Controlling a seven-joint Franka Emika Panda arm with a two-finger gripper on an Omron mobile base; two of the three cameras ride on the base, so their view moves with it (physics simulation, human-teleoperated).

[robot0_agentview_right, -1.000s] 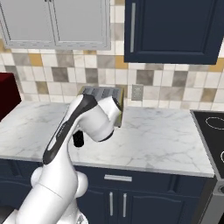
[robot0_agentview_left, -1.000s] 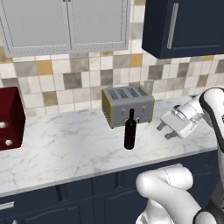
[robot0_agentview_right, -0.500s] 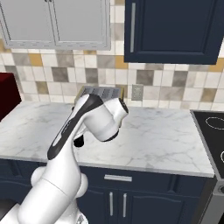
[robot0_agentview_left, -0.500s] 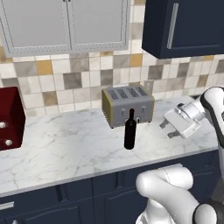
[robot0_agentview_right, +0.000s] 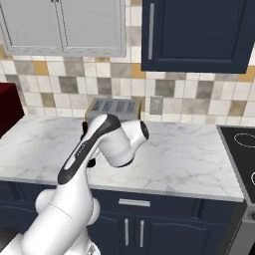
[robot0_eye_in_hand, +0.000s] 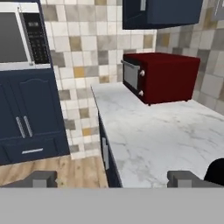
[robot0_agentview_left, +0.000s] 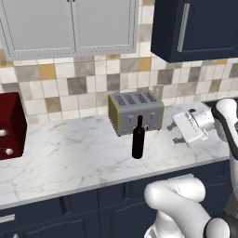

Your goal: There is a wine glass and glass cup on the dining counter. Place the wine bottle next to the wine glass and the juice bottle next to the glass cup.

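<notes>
The wine bottle, near-black with a narrow neck, stands upright on the marble wall counter in front of a toaster. My gripper hovers to its right at about bottle height, fingers pointing left toward it, a gap apart from it. In the hand view the gripper is open with nothing between its fingertips, and a dark rounded edge of the wine bottle shows at the lower right. My own arm covers most of the bottle in the right base view. The wine glass, glass cup, juice bottle and dining counter are out of view.
A silver toaster stands against the tiled wall right behind the bottle. A dark red toaster oven sits at the counter's left end. A stovetop adjoins on the right. Cabinets hang above.
The hand has turned a little and drifted slightly right and up, staying open. The bottle has not moved.
</notes>
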